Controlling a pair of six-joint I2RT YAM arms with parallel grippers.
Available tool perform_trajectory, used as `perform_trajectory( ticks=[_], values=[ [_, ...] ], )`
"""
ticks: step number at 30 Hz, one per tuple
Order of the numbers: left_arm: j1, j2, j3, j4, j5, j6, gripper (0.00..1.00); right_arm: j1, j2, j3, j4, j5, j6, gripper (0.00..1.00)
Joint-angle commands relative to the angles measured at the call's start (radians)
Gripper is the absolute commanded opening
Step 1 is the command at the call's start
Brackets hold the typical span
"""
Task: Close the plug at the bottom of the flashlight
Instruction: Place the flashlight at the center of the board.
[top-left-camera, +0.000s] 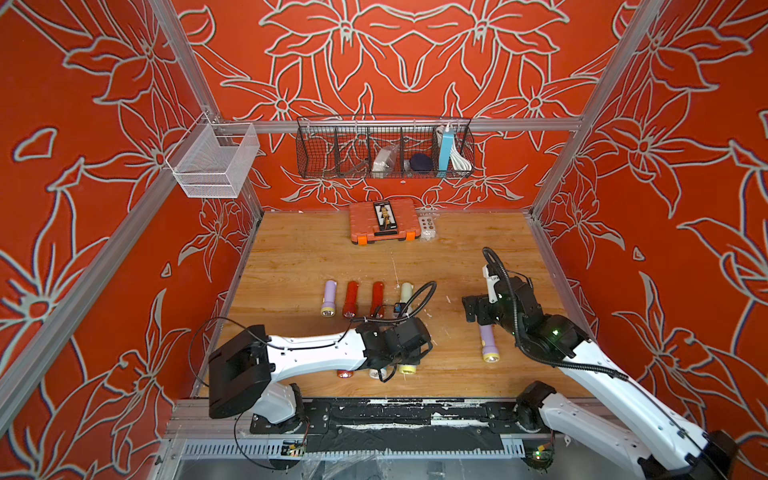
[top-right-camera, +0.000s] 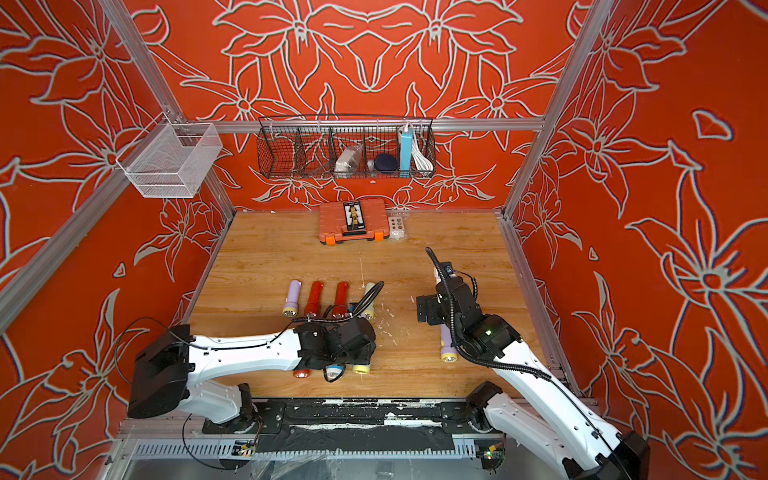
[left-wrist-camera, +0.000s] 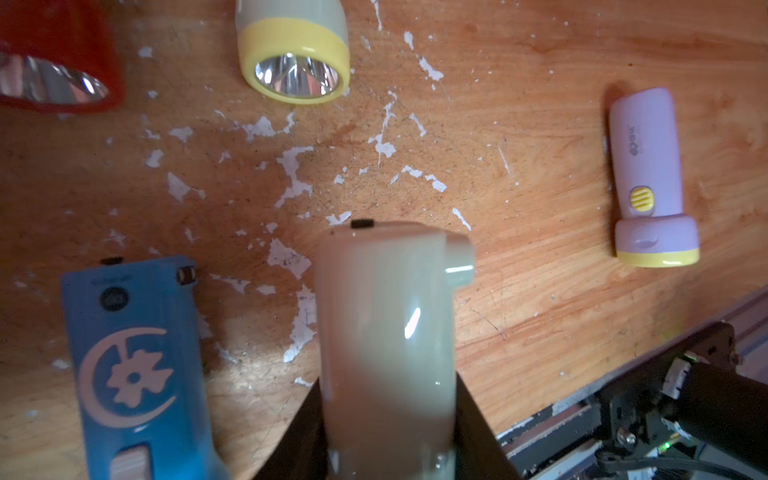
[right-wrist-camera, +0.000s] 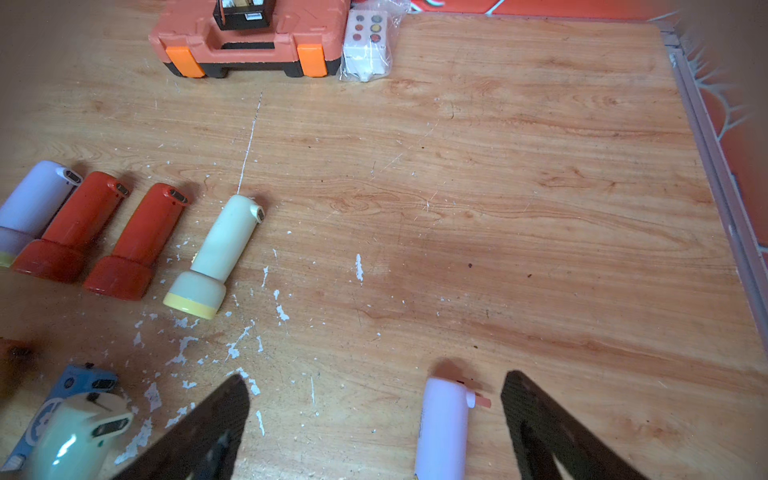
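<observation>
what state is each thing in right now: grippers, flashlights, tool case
left gripper, shut on the cream flashlight
right gripper, open, hovering above the lilac flashlight without touching it
lilac flashlight, lying flat, end flap sticking out
blue flashlight, lying flat, not held
tool case, closed, both latches down

Orange-red walls (top-left-camera: 83, 166) bear grey flower outlines, the table (top-left-camera: 457, 257) is wood-grained, and the four-o'clock flashlight (top-left-camera: 486, 343) is lilac with a yellow rim.
</observation>
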Motion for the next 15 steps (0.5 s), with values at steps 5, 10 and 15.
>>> perform_trajectory(
  ticks=[5,10,15],
  values=[
    [-0.005,0.114,0.066,-0.03,-0.075,-0.068,0.0,-0.019,-0.074,-0.037,0.031,0.004,-0.008,0.98],
    [-0.002,0.203,0.137,-0.072,-0.057,-0.054,0.03,-0.026,-0.107,-0.037,0.032,-0.003,-0.01,0.98],
    [0.001,0.279,0.186,-0.103,-0.016,-0.041,0.08,-0.032,-0.123,-0.05,0.032,0.024,-0.005,0.98]
  ],
)
